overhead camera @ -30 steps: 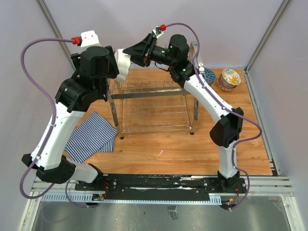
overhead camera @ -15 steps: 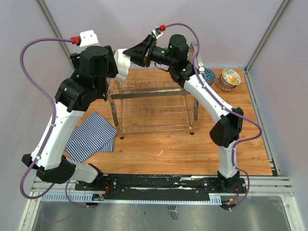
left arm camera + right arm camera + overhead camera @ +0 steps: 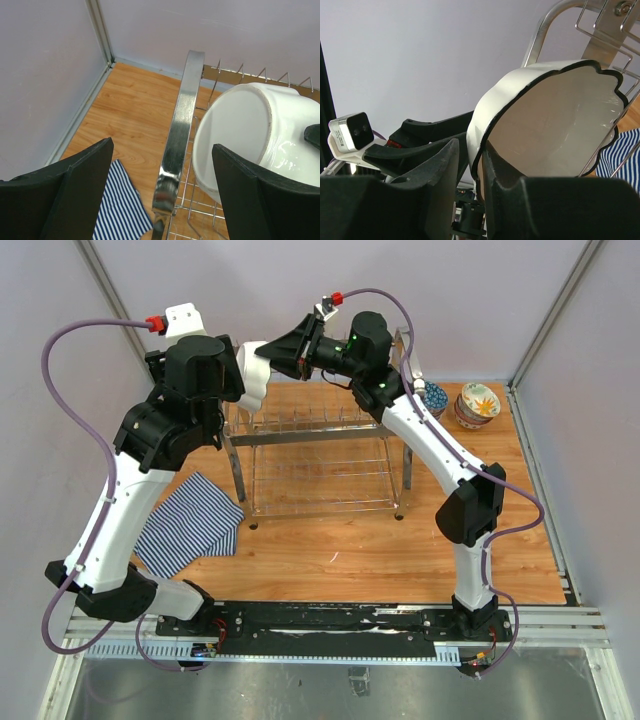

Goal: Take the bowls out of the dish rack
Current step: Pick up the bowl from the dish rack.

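The chrome wire dish rack (image 3: pixel 315 480) stands mid-table. The large white bowl (image 3: pixel 255 375) with the scalloped rim is on its side at the rack's back left end, opening to the right. My right gripper (image 3: pixel 275 348) straddles its rim, one finger inside and one outside (image 3: pixel 470 145), still closing on the bowl (image 3: pixel 555 125). My left gripper (image 3: pixel 162 147) is wide open and empty just left of the bowl (image 3: pixel 245 135). The rack's loop handle (image 3: pixel 177 130) stands between its fingers. Three smaller bowls sit on the table at the back right: a blue patterned one (image 3: pixel 433 398) and two stacked floral ones (image 3: pixel 478 403).
A blue-white striped cloth (image 3: pixel 190 525) lies on the table left of the rack; it also shows in the left wrist view (image 3: pixel 117 210). Grey walls close in at the back and both sides. The rack's wire tiers hold nothing else that I can see.
The right gripper and the white bowl have stayed in place. The left arm has barely moved.
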Tool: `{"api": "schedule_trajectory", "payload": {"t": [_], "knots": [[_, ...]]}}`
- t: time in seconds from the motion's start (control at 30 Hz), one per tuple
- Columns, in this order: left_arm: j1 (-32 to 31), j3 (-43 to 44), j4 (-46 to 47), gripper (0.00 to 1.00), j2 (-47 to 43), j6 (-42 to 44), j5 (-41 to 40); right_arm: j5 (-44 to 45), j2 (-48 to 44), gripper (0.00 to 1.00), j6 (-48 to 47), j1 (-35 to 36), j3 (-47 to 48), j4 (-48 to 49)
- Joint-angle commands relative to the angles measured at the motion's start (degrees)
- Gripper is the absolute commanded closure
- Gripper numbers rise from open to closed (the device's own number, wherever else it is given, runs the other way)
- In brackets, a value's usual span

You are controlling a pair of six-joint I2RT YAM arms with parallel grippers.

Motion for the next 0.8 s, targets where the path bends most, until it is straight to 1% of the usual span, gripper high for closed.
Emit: {"api": "schedule_trajectory", "payload": {"t": [0.0,0.4,0.5,0.67,0.77], "knots": [[0.6,-0.5,1.8,0.16,-1.3,0.1,-0.5,-0.6,1.0,0.75,1.4,0.8,-0.5,4.8],[0.8,-0.6,1.8,0.15,-1.4,0.2,-0.4,-0.8,1.4,0.76,2.0,0.8,-0.7,5.6],[0.9,-0.7,1.8,0.16,-1.4,0.2,-0.4,-0.8,1.5,0.82,1.9,0.9,-0.8,5.3],[0.9,-0.7,1.8,0.16,-1.5,0.3,-0.4,-0.8,1.8,0.99,2.1,1.0,-0.5,5.2],[1.0,-0.6,1.8,0.16,-1.5,0.3,-0.4,-0.5,1.7,0.99,2.3,0.9,-0.9,5.6]]}}
